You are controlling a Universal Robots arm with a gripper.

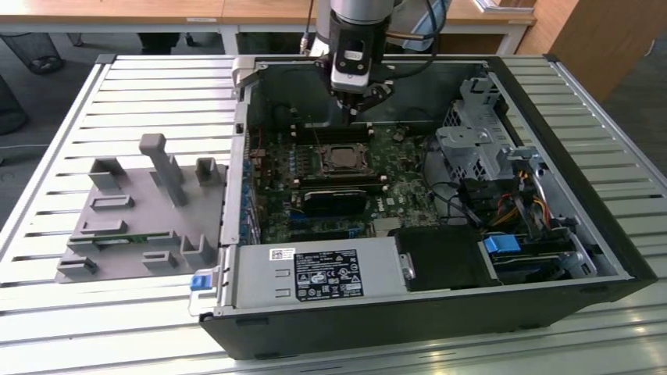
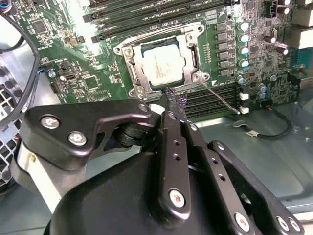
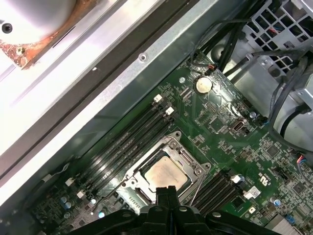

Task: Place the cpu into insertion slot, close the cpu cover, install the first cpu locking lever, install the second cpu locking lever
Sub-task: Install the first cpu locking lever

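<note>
Reader: Item A, the claw?

Arm: My gripper (image 1: 360, 109), fingers pressed together with nothing between them. It hangs inside the open computer case (image 1: 583, 234), over the green motherboard (image 1: 401, 203), at the end away from the power supply (image 1: 312, 273). In both wrist views my black fingertips (image 2: 175, 102) sit just beside the socket's edge, apart from the chip.

Reader: Item B, the chip?

Arm: The cpu (image 2: 164, 66), dull silver face up, lies seated in the insertion slot (image 1: 325, 166). The cpu cover (image 2: 133, 76) lies flat around it, its cut-out framing the chip. A thin wire lever (image 2: 222, 99) runs from one corner of the frame out across the black memory slots (image 3: 127, 142). Whether it is latched I cannot tell.

Reader: Item C, writing?

Arm: The power supply carries a black label (image 1: 325, 275) with white print and marks, and a small white sticker (image 1: 279, 252) at its corner. The chip's face bears faint print, and the board has white lettering. A grey fixture tray (image 1: 146, 211) stands outside the case on the exterior view's left.
</note>
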